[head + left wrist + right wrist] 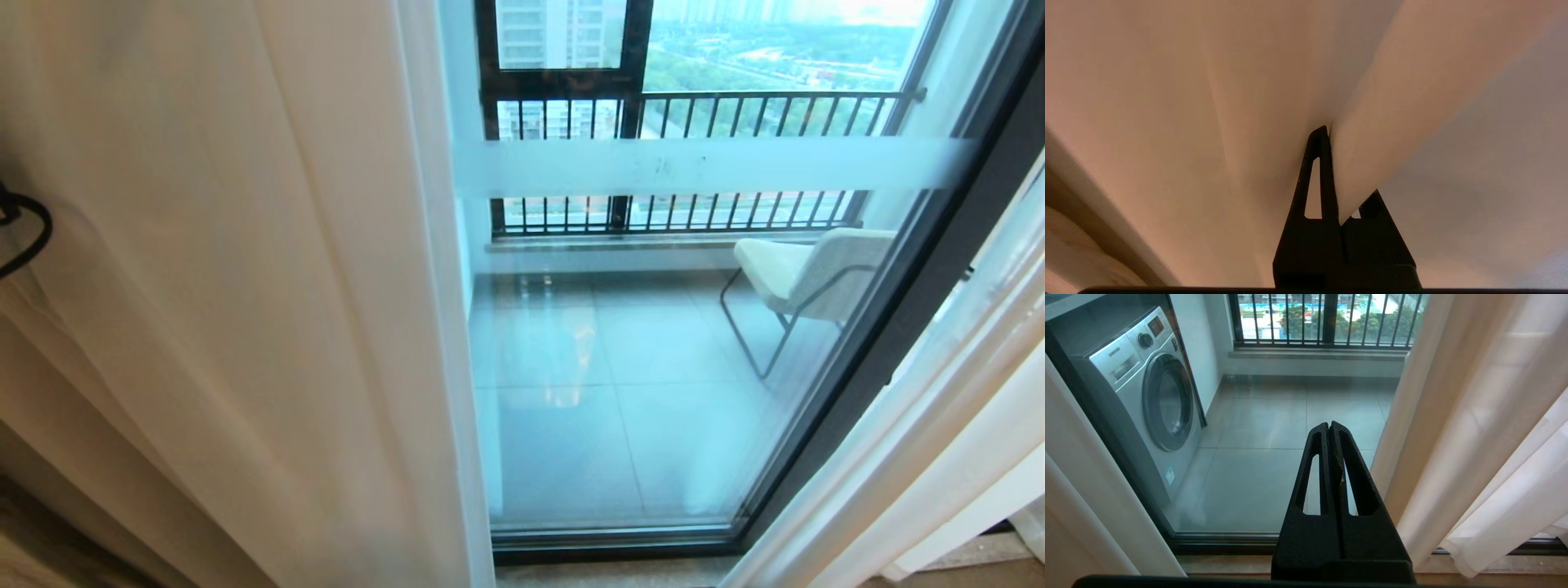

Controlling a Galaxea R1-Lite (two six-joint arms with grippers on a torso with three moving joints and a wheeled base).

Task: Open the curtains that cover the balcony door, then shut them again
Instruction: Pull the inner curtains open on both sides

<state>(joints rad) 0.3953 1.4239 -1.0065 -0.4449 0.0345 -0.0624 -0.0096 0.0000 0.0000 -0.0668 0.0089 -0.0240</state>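
Sheer white floor-length curtains [245, 286] in soft vertical folds fill the left half of the head view, looking cream where the fabric bunches, with a second panel hanging down the right edge. Between the two panels the tall glass balcony door [653, 343] stands uncovered, its glass set in a thin dark metal frame and crossed by a horizontal frosted white band. Through the glass lies a balcony floor of large grey tiles [604, 408], glossy with reflections. Far beyond it runs a black-barred railing [694, 114] under a dark-framed window, with trees and tall buildings outside. A pale cushioned chair on thin metal legs [796, 282] stands on the far right of the balcony.

At the far left, only a loop of black cable shows at the edge of the head view. The left wrist view shows the black left gripper [1331, 134] with its fingers pressed together on a fold of the curtain fabric, which surrounds it on all sides.

The black right gripper [1329, 425] has its fingers together with nothing between them, and it is not touching the nearby curtain. It points at the door glass. Behind that glass, a silver front-loading washing machine with a round door [1147, 396] stands on the balcony tiles, its door shut.
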